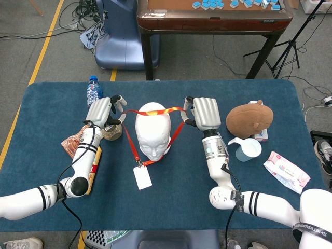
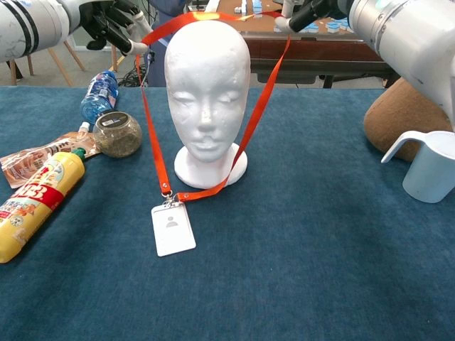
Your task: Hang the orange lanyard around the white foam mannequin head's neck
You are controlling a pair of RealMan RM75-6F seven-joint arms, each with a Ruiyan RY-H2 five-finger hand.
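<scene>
The white foam mannequin head (image 1: pixel 152 129) (image 2: pixel 207 96) stands upright mid-table. The orange lanyard (image 1: pixel 179 127) (image 2: pixel 257 114) is stretched as a loop over the crown of the head, its strands running down both sides to a white badge (image 1: pixel 142 177) (image 2: pixel 173 229) lying on the cloth in front. My left hand (image 1: pixel 106 111) (image 2: pixel 114 25) holds the strap to the head's left, raised near crown height. My right hand (image 1: pixel 203 113) (image 2: pixel 311 12) holds the strap on the other side at similar height.
On the left lie a water bottle (image 1: pixel 94 91), a glass jar (image 2: pixel 116 133), a yellow sauce bottle (image 2: pixel 34 202) and a snack packet (image 2: pixel 35 160). At right sit a brown plush (image 1: pixel 250 117), a pale blue cup (image 1: pixel 247 149) and a wipes pack (image 1: pixel 287 171). A wooden table (image 1: pixel 212 18) stands behind.
</scene>
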